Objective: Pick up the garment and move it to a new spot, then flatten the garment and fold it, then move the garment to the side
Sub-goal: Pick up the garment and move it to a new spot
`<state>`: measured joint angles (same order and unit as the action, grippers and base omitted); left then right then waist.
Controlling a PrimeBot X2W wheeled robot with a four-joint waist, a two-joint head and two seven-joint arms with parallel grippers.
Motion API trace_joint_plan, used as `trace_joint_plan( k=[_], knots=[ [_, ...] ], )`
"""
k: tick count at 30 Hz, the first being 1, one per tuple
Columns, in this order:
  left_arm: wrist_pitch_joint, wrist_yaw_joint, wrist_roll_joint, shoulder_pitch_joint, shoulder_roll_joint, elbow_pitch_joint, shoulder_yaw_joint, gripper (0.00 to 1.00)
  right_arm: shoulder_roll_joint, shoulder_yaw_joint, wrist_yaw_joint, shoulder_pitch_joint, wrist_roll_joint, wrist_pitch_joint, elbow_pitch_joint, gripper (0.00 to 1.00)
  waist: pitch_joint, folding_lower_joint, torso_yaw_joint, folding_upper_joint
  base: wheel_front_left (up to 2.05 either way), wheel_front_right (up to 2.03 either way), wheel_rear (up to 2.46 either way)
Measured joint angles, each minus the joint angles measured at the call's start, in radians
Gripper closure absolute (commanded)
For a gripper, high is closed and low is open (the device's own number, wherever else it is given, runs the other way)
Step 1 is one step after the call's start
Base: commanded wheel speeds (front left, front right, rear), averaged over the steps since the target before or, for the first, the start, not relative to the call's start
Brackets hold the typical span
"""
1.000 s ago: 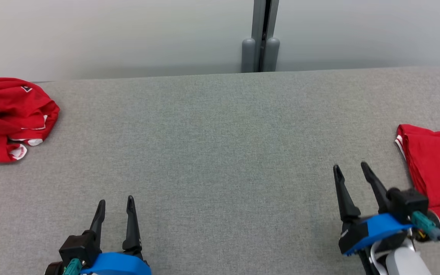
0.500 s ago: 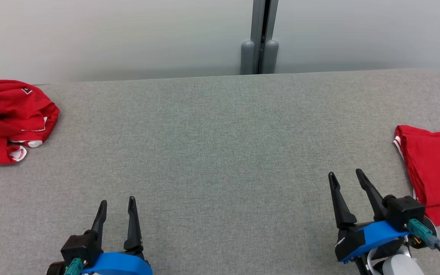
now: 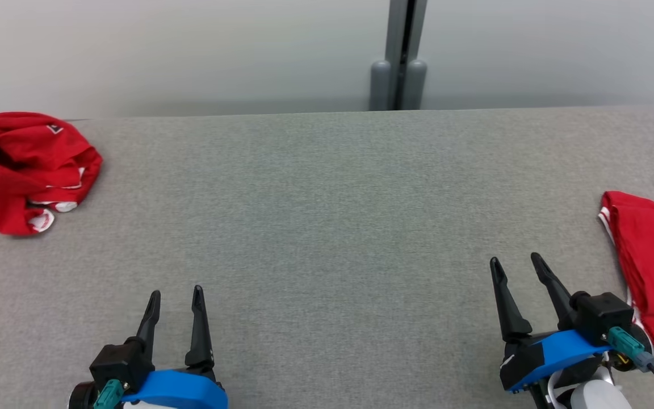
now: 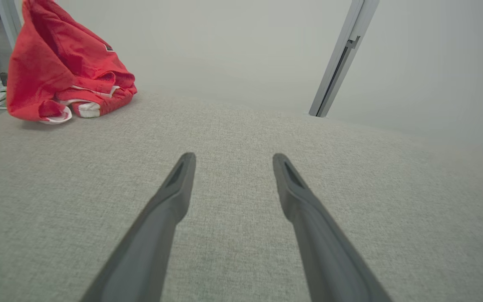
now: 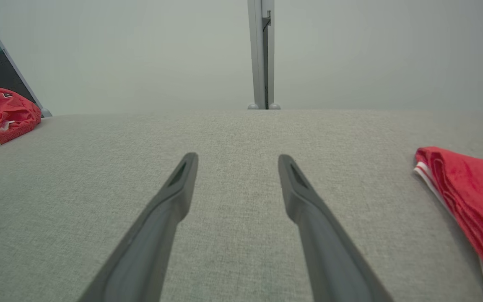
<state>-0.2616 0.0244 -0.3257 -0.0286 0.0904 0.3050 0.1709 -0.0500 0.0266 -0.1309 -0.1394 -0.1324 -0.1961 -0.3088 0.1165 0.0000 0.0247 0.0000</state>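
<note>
Worktop (image 3: pixel 327 227): grey fabric surface, spanning the head view.
Crumpled garment (image 3: pixel 26 165): red with white trim, bunched at the worktop's far left, well apart from both grippers.
Folded garment (image 3: pixel 653 261): red, lying flat at the right edge, just beside the right gripper.
Left gripper (image 3: pixel 176 295): released, grasping nothing, above bare worktop.
Right gripper (image 3: pixel 515 259): released, grasping nothing.

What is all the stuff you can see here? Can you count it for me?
Grey fabric-covered table: one, grey, spread across the whole front.
Crumpled red cloth garment: one, red with white trim, far left of the table.
Folded red cloth garment: one, red with a white edge, table's right edge.
Grey upright post: one, grey, behind the table's far edge.
Left gripper: one, dark fingers, lower left, open, empty.
Right gripper: one, dark fingers, lower right, open, empty.
</note>
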Motion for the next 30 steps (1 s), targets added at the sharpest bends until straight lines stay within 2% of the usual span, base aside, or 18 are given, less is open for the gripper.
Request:
trace_joint_plan(
  k=[6, 20, 25, 30],
  knots=[
    [0.0, -0.002, 0.002, -0.015, -0.004, -0.007, 0.001, 0.0, 0.0, -0.016, 0.0, 0.005, 0.02, 0.005, 0.02, 0.0, -0.012, 0.0002, 0.083, 0.0, 0.0, 0.0, 0.0],
    [0.0, 0.01, -0.001, 0.027, 0.006, -0.043, -0.058, 0.0, 0.001, 0.016, 0.0, 0.03, 0.017, 0.02, 0.036, 0.0, -0.041, 0.0001, 0.369, 0.0, 0.0, 0.0, 0.0],
    [0.0, 0.011, -0.003, 0.044, 0.01, -0.056, -0.067, 0.0, 0.001, 0.031, 0.0, 0.031, 0.013, 0.024, 0.035, 0.0, -0.035, 0.0001, 0.415, 0.0, 0.0, 0.0, 0.0],
    [0.0, 0.019, -0.022, 0.048, 0.015, -0.095, -0.103, 0.0, 0.001, 0.042, 0.0, 0.026, 0.018, 0.027, 0.048, 0.0, -0.011, 0.0, 0.407, 0.0, 0.0, 0.0, 0.0]
  ],
)
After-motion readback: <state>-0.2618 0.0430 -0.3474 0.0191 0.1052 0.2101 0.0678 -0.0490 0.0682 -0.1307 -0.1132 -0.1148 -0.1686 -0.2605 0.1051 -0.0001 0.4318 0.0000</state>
